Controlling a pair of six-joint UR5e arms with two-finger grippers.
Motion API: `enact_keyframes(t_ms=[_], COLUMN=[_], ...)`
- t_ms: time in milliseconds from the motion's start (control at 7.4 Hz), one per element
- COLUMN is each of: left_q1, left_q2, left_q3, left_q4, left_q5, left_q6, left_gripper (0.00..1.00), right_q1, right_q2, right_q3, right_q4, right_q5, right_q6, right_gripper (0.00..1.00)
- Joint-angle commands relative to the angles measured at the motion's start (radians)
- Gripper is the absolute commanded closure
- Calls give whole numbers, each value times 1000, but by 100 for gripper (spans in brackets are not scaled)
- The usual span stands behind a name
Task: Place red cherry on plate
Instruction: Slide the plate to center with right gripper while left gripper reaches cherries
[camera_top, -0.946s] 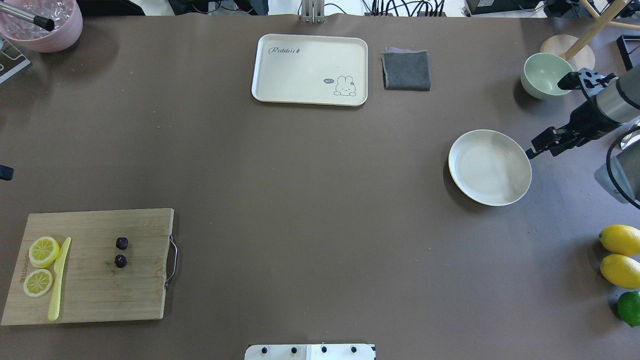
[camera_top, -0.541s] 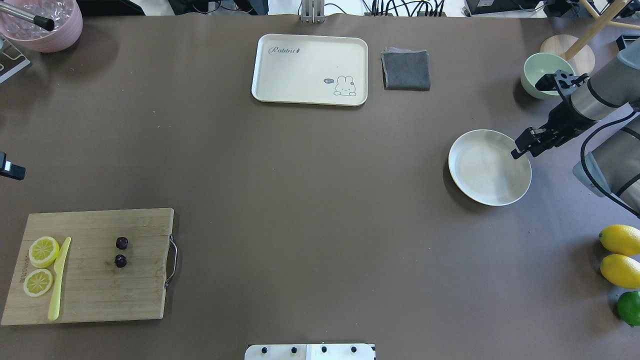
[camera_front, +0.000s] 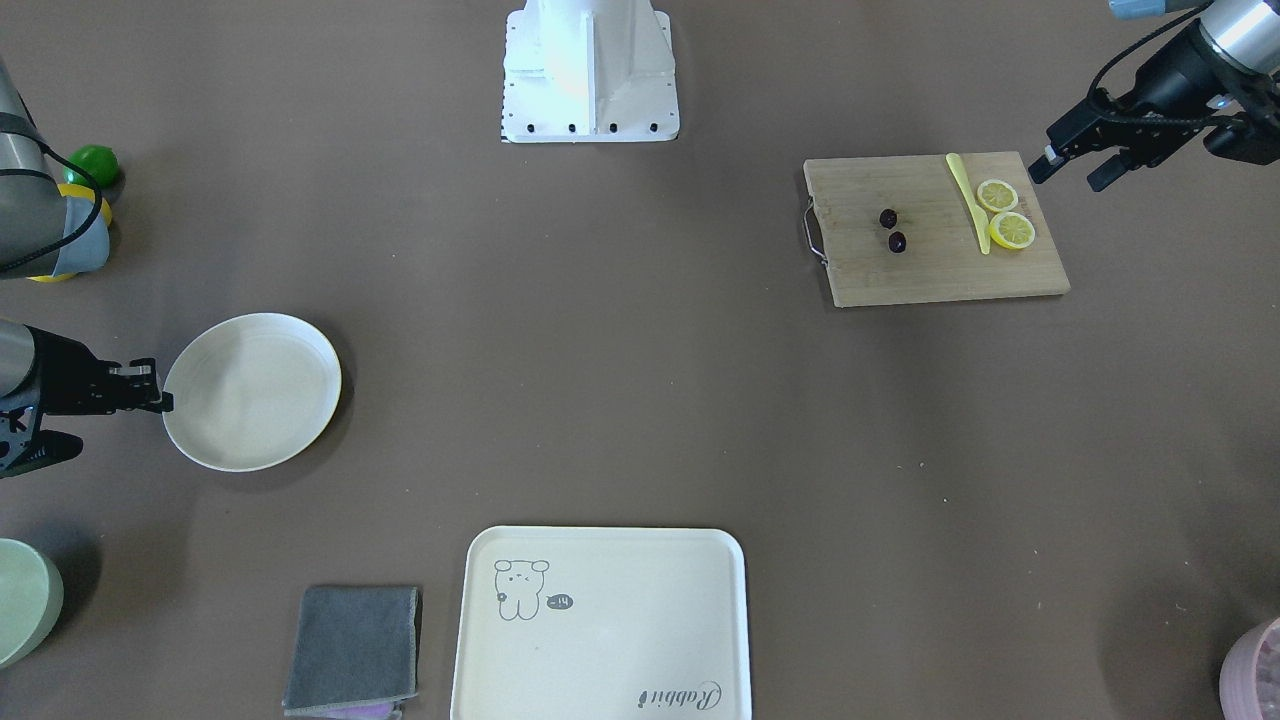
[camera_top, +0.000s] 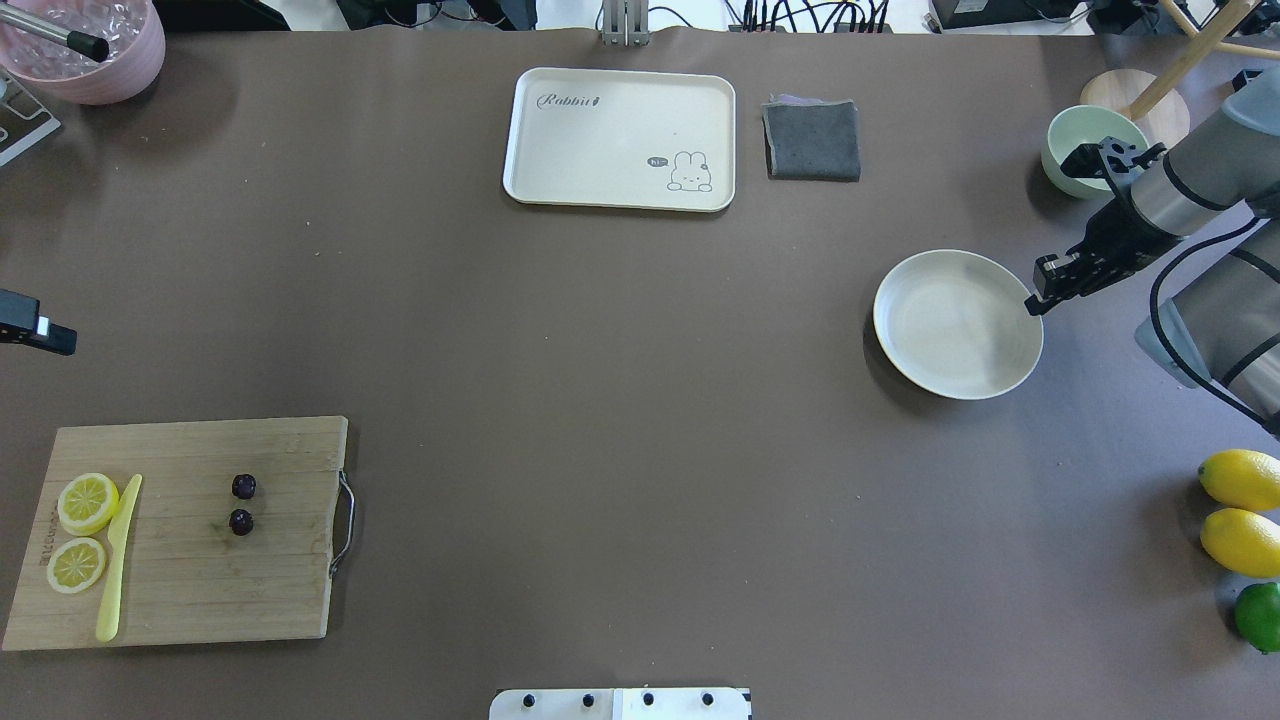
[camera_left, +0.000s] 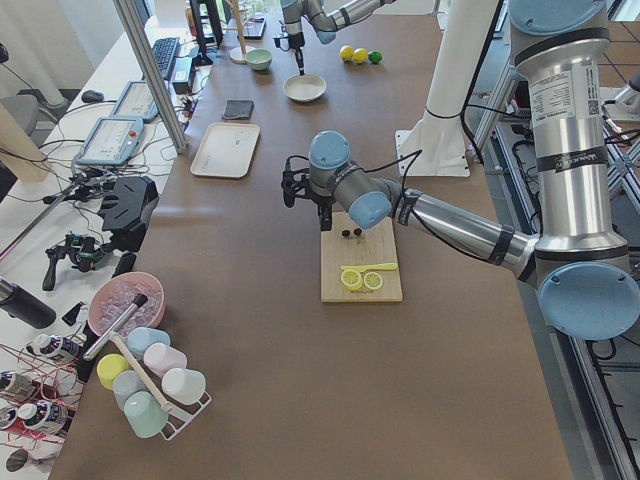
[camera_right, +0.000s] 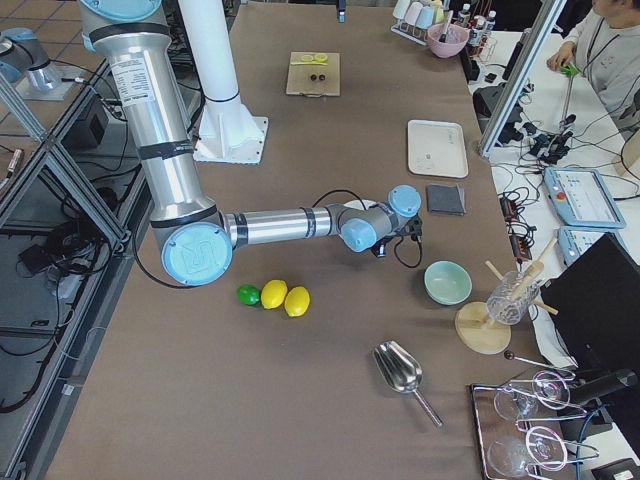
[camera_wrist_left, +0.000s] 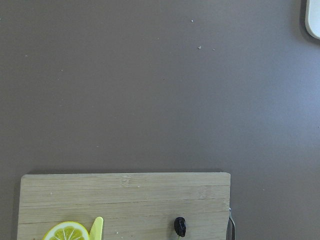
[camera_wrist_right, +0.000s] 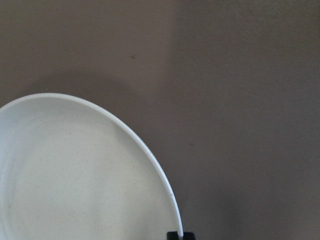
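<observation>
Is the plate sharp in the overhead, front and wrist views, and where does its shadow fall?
Overhead view: the plate is sharp, soft shadow along its lower-left edge. Right wrist view: slightly soft, dim shadow band beyond the rim. Front-facing view: sharp, shadow at lower right.

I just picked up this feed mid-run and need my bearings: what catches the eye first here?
The right gripper sits at the edge of the empty plate on the robot's right; it grips the rim. Far across the table, the red cherry lies on the cutting board near the lemon slices and yellow knife. The left gripper hovers open by the board's corner.
</observation>
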Motion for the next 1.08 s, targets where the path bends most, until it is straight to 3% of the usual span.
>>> enact_keyframes(t_ms=[0, 135, 405, 676, 946], left_q1=[175, 264, 357, 443, 511], left_q2=[-2, -2, 11, -11, -57], left_q3=[-42, -42, -31, 30, 87], left_q4=[0, 0, 8, 8, 6], left_q5=[149, 252, 334, 420, 495], left_q6=[-172, -220, -226, -226, -226], left_gripper=[3, 3, 3, 5, 9], right_q1=[-39, -72, -164, -331, -445], right_q2=[62, 98, 130, 168, 205], right_q3=[50, 57, 137, 238, 235], right_q4=[0, 2, 3, 3, 3], right_q5=[14, 12, -12, -168, -297], right_q6=[162, 251, 423, 631, 692], right_gripper=[100, 100, 100, 100, 100])
